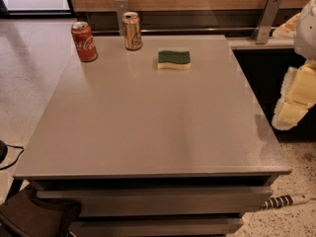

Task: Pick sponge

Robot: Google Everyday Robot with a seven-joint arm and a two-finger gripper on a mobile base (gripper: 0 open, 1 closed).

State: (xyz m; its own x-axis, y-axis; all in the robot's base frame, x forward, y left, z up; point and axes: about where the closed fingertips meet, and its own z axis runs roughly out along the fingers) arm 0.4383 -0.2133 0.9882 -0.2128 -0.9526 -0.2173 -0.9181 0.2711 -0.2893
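Note:
The sponge lies flat on the grey table, toward the far side, a little right of centre. It has a dark green top over pale yellow foam and wavy sides. My gripper, white and pale yellow, hangs off the table's right edge, well to the right of the sponge and nearer to me. It touches nothing.
A red cola can stands at the far left corner of the table. A gold can stands at the far edge, left of the sponge. A wooden wall with metal brackets runs behind. A cable lies on the floor at right.

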